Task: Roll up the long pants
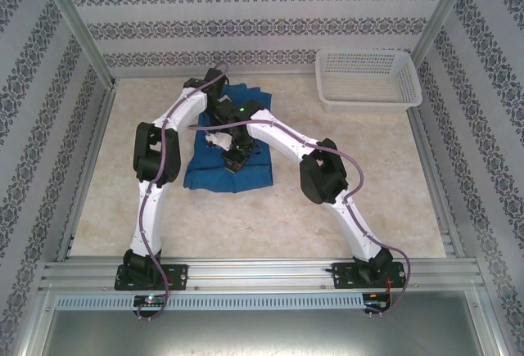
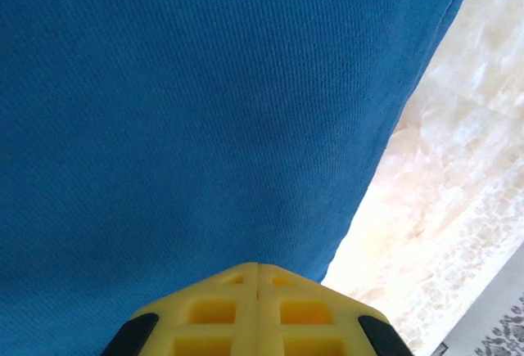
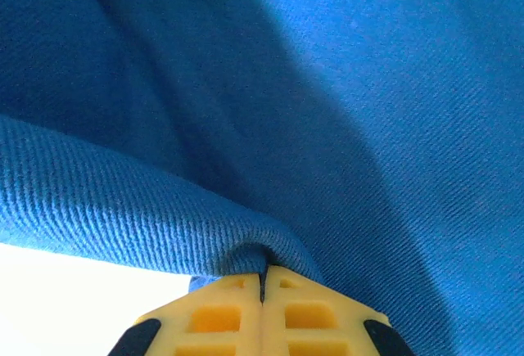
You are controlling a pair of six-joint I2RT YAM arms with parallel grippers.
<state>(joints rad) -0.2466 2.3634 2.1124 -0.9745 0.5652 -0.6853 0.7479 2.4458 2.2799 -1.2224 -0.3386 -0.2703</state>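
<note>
At centre table in the top view, the long pants (image 1: 209,168) lie folded, plain royal blue. The right gripper (image 3: 264,274) pinches a fabric fold. The left gripper (image 2: 258,276) has its fingers together over flat cloth.

I note walls (image 1: 246,29) across the top and both sides of the frame, papered in pale stripes with dark floral bands. The tabletop (image 1: 246,225) is beige and marble-patterned, and the light on it is even. Aluminium posts (image 1: 80,24) rise at upper left and upper right. A slotted rail (image 1: 262,274) crosses the bottom.
</note>
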